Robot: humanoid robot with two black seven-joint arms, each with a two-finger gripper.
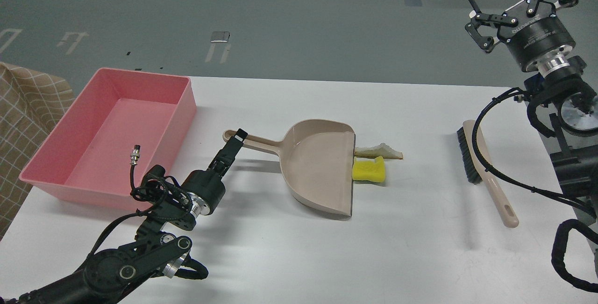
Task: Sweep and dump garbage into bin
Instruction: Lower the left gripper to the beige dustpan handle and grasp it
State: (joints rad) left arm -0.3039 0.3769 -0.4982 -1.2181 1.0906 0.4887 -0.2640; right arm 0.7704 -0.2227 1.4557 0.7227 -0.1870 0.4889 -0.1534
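White flat counter [299, 248] carrying everything. Large shallow rectangular pink plastic tub [42, 161] sitting at far left of counter, rim up, nothing visible inside. Beige plastic dustpan with long handle [322, 173] lying near counter centre, open mouth facing right, handle pointing left toward tub.

Wavy-edged yellow sponge [369, 170] lying just at dustpan mouth, touching or nearly touching its front lip. White tan-crusted bread-like wedge [380, 151] lying just behind sponge, also at the lip. Both resting on counter, outside the pan.

Left hand [236, 140] reaching in from lower left, fingers spread wide at end of dustpan handle; contact with handle tip not clearly showing.

Right hand [516, 3] hanging high at upper right, well above and apart from counter, fingers spread wide, holding nothing.

Beige-handled hand brush with black bristles [486, 173] lying on counter at right, bristles toward far end, well apart from dustpan, partly crossed by right arm's black cable
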